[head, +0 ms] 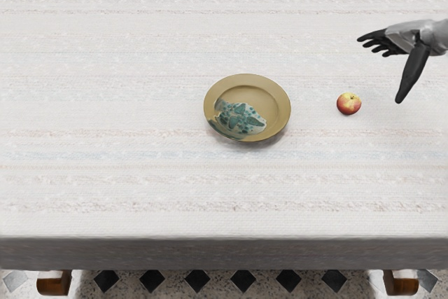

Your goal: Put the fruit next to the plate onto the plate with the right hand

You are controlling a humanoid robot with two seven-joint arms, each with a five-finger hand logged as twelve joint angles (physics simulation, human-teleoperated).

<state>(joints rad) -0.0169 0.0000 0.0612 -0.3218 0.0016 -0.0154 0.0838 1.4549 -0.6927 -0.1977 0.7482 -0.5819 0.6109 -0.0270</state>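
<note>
At the middle of the table (126, 173) you had the plate (280, 97), no fruit on it; the apple (348, 103) lay near it toward the right edge. Farther back, your right hand (393, 38) hovered, fingers (374, 36) spread wide and empty. It looked like the reach; next called for lowering over the apple.

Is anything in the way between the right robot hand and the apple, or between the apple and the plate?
Nothing visible. The right robot hand, open and empty, shows up-right of the apple; only bare table lies between them, and between the apple and the gold plate.
</note>
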